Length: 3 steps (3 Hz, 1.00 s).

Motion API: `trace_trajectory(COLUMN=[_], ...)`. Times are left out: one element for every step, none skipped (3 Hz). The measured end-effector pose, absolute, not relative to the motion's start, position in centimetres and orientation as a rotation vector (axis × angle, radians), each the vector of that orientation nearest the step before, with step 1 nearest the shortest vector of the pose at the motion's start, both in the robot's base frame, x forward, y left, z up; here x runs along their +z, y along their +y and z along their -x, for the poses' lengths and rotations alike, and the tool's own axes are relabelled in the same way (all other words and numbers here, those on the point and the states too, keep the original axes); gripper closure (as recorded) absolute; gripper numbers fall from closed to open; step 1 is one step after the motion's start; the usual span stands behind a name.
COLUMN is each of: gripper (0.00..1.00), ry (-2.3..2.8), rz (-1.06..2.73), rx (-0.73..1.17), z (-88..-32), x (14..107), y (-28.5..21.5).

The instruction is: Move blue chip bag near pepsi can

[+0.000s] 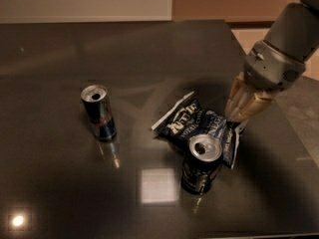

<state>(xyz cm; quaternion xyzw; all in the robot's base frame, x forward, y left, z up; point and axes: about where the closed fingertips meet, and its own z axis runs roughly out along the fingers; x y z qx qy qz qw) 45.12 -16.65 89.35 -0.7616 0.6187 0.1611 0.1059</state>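
The blue chip bag (185, 125) lies crumpled on the dark table, just behind and touching the pepsi can (200, 166), which stands upright with its silver top open. My gripper (235, 120) comes down from the upper right and is opening at the bag's right white end, low over the table and just right of the can. Part of the bag is hidden behind the can.
A slimmer, taller blue-and-silver can (99, 113) stands upright at the left of the glossy dark table (60, 183). The table's right edge (294, 133) runs close past the gripper, with floor beyond it. A bright light reflection lies to the left of the pepsi can.
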Motion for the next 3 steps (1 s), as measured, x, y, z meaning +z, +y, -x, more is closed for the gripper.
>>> trace_trajectory(gripper=[0.36,0.12,0.0], ry=[1.825,1.818,1.812], rz=[2.223,2.202,2.187], rx=[0.488,0.458,0.436], z=[-44.0,-44.7,-45.2], x=[88.9,89.0,89.0], y=[-17.0,-16.7,-16.4])
